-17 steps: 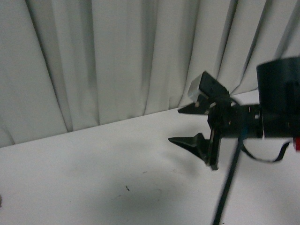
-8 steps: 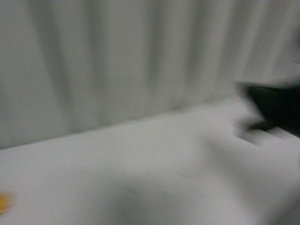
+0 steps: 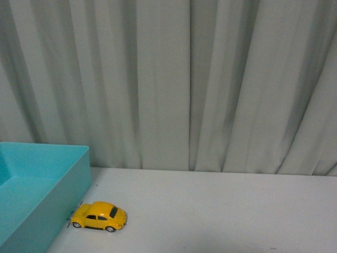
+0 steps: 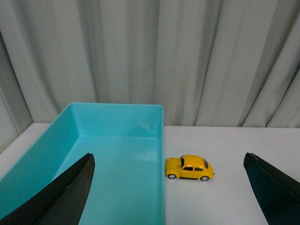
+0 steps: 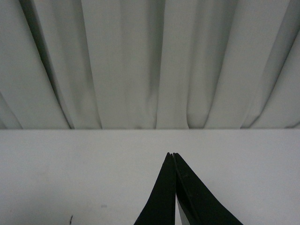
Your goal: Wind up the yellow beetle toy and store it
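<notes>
Toy: yellow beetle toy (image 3: 99,216) on white table (image 3: 221,211), left side, just beside wall of teal bin (image 3: 58,205) | left gripper (image 4: 168,156) spread wide, empty | right gripper (image 5: 172,154) closed, empty | grey curtain (image 3: 168,79) behind table

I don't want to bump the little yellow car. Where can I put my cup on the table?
The white table is bare from the yellow beetle toy rightward, back to the curtain. Inside the blue bin is bare too. It's tight only where the toy sits beside the bin's wall.
</notes>
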### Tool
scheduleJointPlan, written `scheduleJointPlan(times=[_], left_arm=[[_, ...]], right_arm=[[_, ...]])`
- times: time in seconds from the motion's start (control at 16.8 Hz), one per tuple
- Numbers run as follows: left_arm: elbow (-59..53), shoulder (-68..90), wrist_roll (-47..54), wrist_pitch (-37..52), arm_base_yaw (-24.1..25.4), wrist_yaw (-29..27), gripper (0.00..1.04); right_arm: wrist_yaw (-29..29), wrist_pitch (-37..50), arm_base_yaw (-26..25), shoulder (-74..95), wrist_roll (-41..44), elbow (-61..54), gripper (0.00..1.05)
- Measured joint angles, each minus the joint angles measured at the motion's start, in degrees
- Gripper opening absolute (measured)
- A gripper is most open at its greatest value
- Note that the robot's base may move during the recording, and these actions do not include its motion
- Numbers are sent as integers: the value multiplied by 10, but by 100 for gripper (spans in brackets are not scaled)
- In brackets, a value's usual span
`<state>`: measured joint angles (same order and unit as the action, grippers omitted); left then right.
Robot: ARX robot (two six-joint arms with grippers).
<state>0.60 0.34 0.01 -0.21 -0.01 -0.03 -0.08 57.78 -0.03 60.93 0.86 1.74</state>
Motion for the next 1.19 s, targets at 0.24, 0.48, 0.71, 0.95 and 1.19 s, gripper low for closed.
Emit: scheduleJointPlan(times=[0.24,0.48,0.71,0.95,1.19], left_arm=[[0,0,0,0,0,0,98],[0,0,0,0,0,0,98],[0,0,0,0,0,0,98],[0,0,0,0,0,0,98],[0,0,0,0,0,0,98]], right_arm=[[1,-156,0,-171,0,-3,2],[1,-254,0,-282,0,-11,2],[1,-335,0,-366,0,-11,2],[1,-399,0,-432,0,-11,2],[1,-449,0,-483,0,-11,2]])
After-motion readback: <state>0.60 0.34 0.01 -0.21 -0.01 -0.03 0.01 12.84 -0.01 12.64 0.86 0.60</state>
